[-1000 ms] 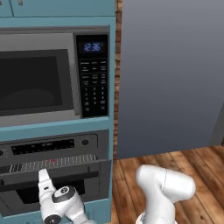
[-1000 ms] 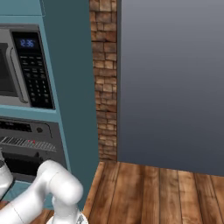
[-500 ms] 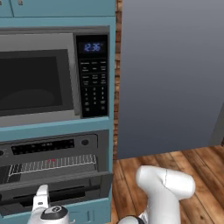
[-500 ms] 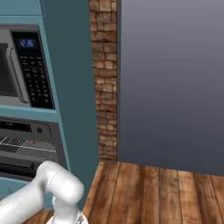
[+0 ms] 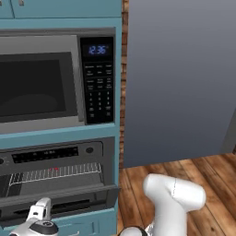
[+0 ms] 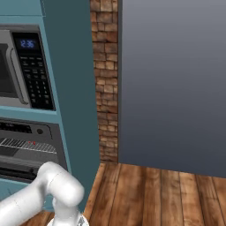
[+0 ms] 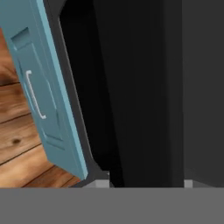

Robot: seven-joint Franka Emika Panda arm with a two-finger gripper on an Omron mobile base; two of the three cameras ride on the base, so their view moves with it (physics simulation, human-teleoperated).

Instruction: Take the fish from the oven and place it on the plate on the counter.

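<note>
Evidently the fish (image 5: 55, 169) lies on the oven (image 5: 57, 179) wire rack (image 5: 60, 174), a small red sliver at about 10 o'clock from the arm. It is likely light, stiff and slick, best pinched across its middle. The gripper's jaws are parted and not holding anything.
</note>
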